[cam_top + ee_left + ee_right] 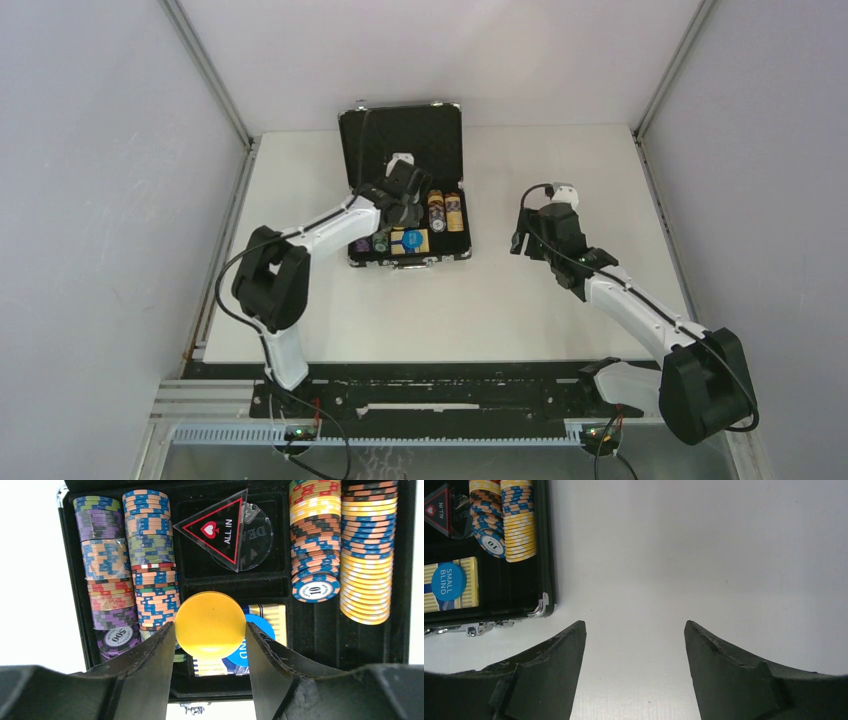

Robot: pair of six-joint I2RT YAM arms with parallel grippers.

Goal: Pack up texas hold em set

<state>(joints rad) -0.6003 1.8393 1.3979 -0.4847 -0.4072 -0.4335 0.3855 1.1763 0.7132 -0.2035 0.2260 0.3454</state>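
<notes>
Grip loosening: left gripper [209, 626] opening around yellow disc [210, 624] over the open briefcase [310, 645], above card box [274, 621] and blue disc [251, 647]; best lowered flat onto them before full release; right gripper [635, 625] gapes empty beside the case.

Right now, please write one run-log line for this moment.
left gripper: opening around yellow disc over open briefcase | right gripper: open, empty, beside briefcase
</notes>
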